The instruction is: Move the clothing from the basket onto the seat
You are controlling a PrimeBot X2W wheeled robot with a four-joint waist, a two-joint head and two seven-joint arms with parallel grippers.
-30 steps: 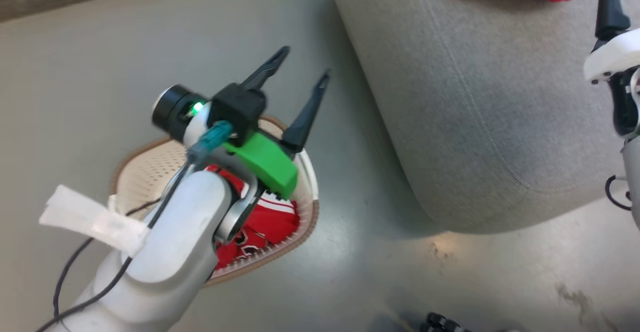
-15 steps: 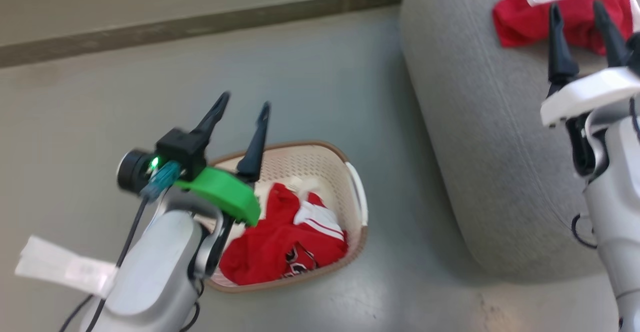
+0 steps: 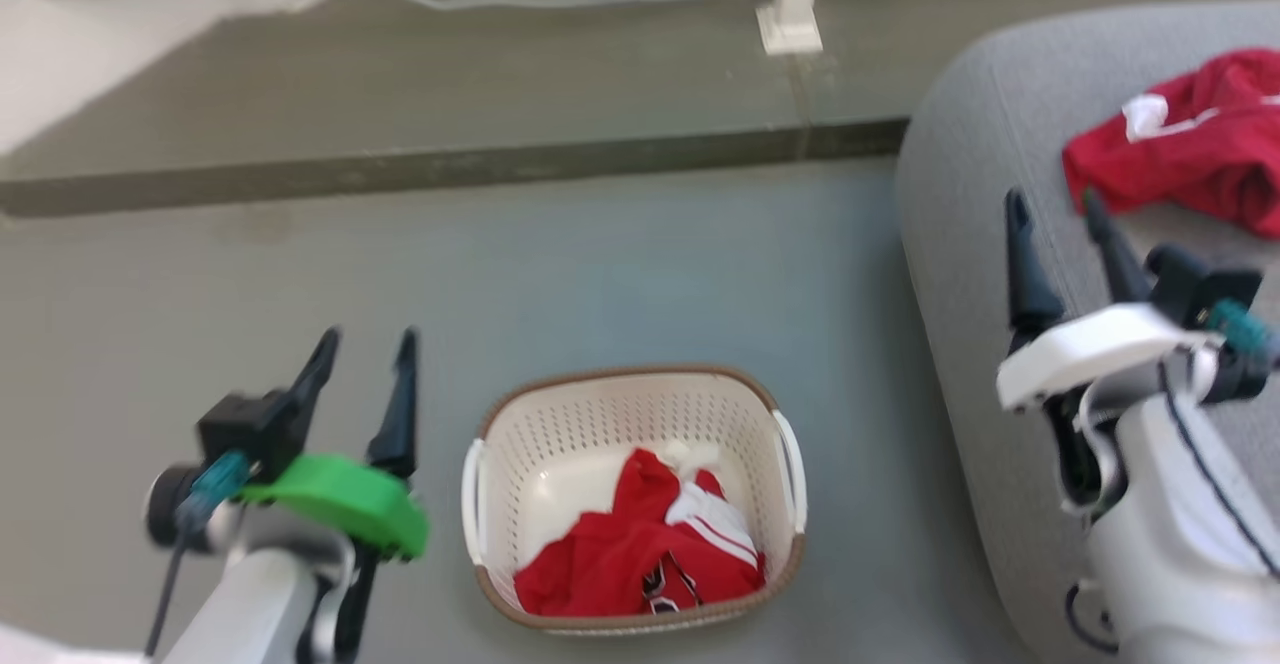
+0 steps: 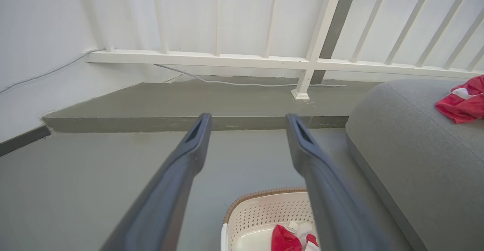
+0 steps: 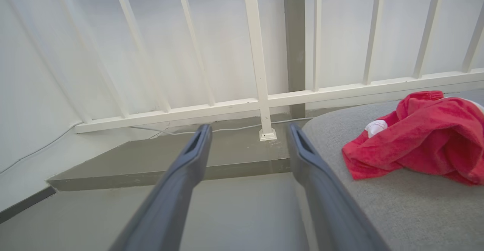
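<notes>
The cream basket [image 3: 632, 414] with a brown rim stands on the grey floor, bottom centre of the head view. Red clothing [image 3: 630, 559] with white stripes and a dark emblem lies crumpled inside it. A second red garment [image 3: 1190, 149] rests on the grey seat [image 3: 980, 194] at the right, also seen as red clothing [image 5: 419, 137] in the right wrist view. My left gripper [image 3: 365, 349] hangs open left of the basket, with nothing between its fingers. My right gripper [image 3: 1055, 209] is open above the seat's near edge, below the garment there. The basket [image 4: 264, 209] shows low in the left wrist view.
A low grey step [image 3: 450, 169] runs across behind the basket, with a white railing [image 4: 242, 58] and a thin cable [image 4: 245, 84] on it. A railing post foot [image 3: 790, 29] stands near the seat's far corner. Open floor lies between basket and step.
The head camera has swung up and back, so the whole scene shifted. My left gripper, first above the basket, now stands to its left. My right gripper is still open.
</notes>
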